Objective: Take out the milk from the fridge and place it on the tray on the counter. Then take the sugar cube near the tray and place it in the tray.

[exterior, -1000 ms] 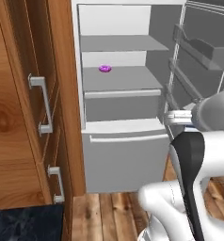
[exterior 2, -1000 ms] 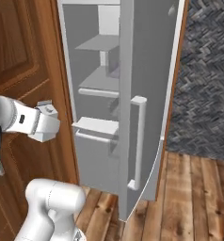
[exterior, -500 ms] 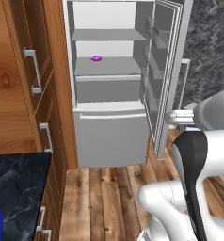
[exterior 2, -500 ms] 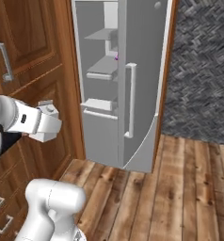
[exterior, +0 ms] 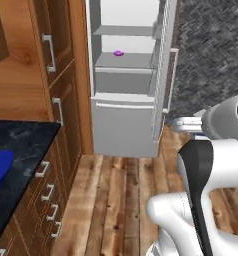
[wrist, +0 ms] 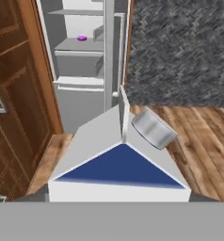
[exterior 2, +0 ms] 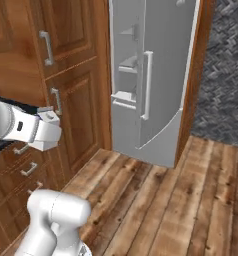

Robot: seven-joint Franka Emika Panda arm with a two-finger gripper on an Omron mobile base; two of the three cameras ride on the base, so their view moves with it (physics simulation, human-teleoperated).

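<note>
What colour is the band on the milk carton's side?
Dark blue, on the white milk carton; clearest in the hand view.

We read no text, label, brand, number or sign on anything in these views.

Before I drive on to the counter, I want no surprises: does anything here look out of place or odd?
The fridge has its door standing wide open while the robot is well back from it. A purple donut lies bare on a fridge shelf. The milk looks upright, and nothing is spilled.
</note>
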